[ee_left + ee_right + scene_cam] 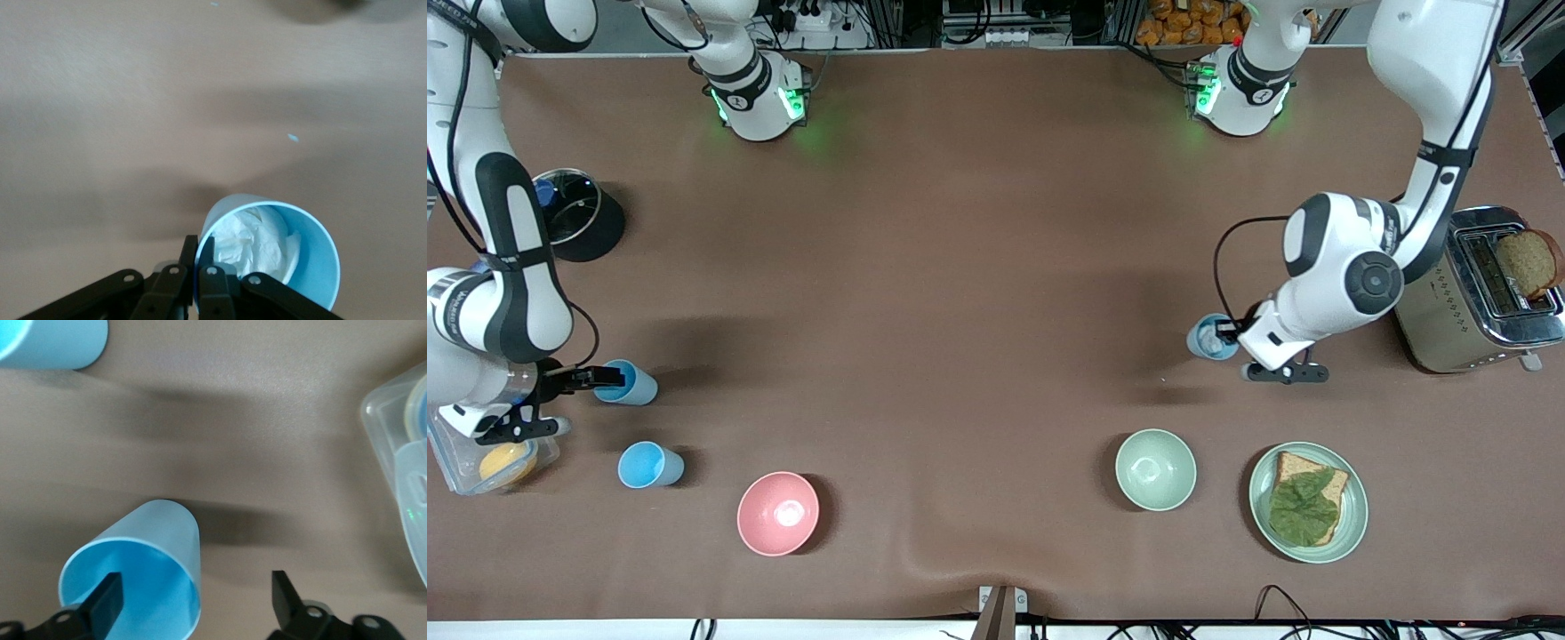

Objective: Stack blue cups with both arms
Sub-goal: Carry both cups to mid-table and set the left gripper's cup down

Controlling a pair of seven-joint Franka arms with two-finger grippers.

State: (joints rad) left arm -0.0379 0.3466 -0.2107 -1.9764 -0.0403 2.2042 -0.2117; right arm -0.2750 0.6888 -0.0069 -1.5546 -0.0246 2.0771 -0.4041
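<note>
A light-blue cup (630, 383) stands at the right arm's end of the table. My right gripper (605, 380) is open, with one finger inside this cup (143, 553) and the other outside it; the cup wall is between them, not pinched. A second light-blue cup (649, 465) stands nearer the front camera, and also shows in the right wrist view (53, 343). At the left arm's end, my left gripper (1232, 333) is shut on the rim of a paler blue cup (1209, 338). In the left wrist view this cup (313, 253) has crumpled white inside, and the gripper (198, 250) pinches its rim.
A pink bowl (777, 513), a pale green bowl (1155, 468) and a green plate (1359, 511) with bread and lettuce lie near the front camera. A toaster (1449, 311) stands beside the left arm. A lidded black pot (574, 213) and a clear container (463, 476) are by the right arm.
</note>
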